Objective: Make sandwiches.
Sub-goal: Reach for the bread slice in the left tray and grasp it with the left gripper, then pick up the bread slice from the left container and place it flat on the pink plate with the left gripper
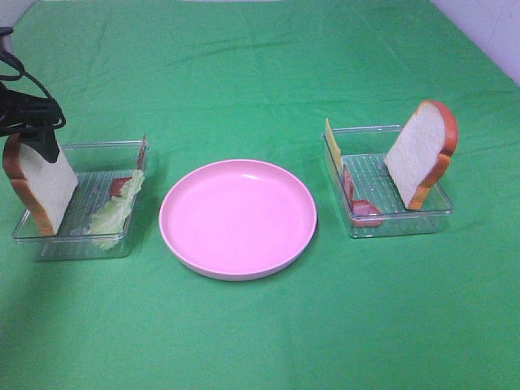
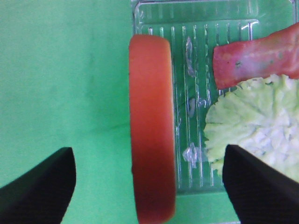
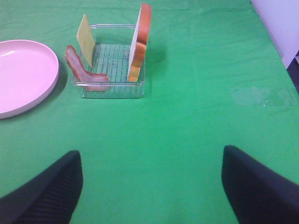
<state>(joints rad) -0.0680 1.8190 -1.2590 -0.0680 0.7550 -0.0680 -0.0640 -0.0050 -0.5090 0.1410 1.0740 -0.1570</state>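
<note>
Now, take the bread slice (image 1: 41, 191), upright in the clear tray (image 1: 97, 147) near the table's left edge: with the left gripper (image 2: 148, 148) wide open, empty, astride the crust, centre, descend, pinch both flat faces gently, lift clear of the lettuce (image 1: 114, 211).

Table: a green cloth (image 1: 260, 325) fills the frame.
Plate: the pink plate (image 1: 237, 218) sits at the centre, between two clear trays.
Left tray (image 1: 69, 245): the left bread slice (image 1: 41, 191) stands on edge at its left end, with a lettuce leaf (image 1: 114, 207) and a bacon piece (image 1: 120, 185) at its right side.
Left gripper (image 1: 41, 140): black, at the left edge of the frame, right at the top of that slice. I can't make out its grip from here.
Right tray (image 1: 398, 227): the right bread slice (image 1: 418, 154) leans upright at its right end. A cheese square (image 1: 331, 146) stands on edge against the left wall, and a bacon strip (image 1: 361, 207) curls in the front left corner.
</note>
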